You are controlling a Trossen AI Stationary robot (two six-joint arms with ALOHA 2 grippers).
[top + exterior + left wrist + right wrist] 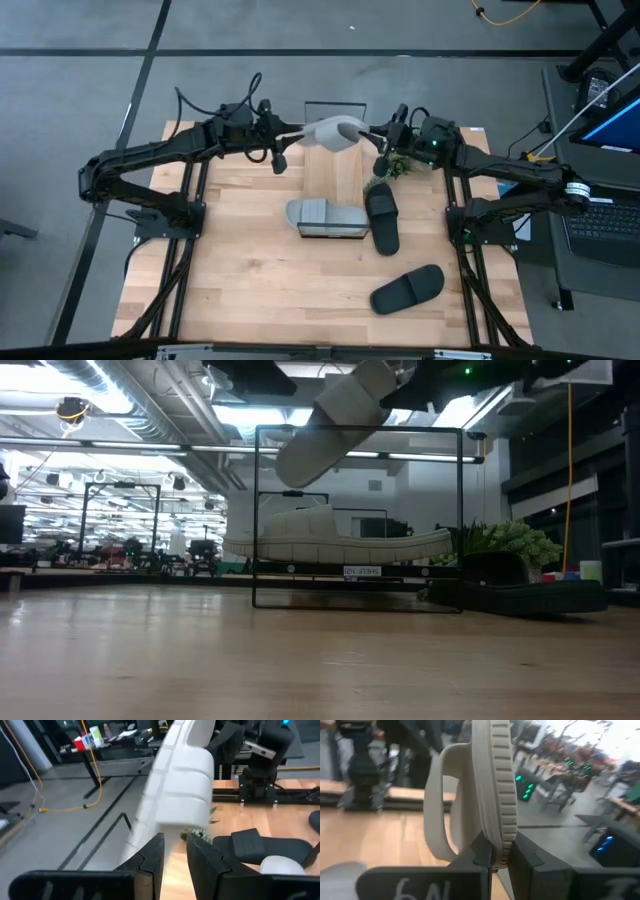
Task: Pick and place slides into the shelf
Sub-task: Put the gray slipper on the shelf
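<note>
So both arms meet at the top middle of the high view, sharing one light grey slide [335, 131] held up in the air above the shelf [332, 175]. The left gripper [300, 133] pinches one end with narrow fingers, and the right gripper [362, 130] clamps the sole edge, probably a handover to re-angle it. Another grey slide [326, 216] already sits in the shelf at centre. Two black slides [382, 219] wait right of it, one lower right.

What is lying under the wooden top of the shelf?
Nothing lies under the shelf top; one light grey slide lies on it. The high view shows it plainly on the plank.
</note>
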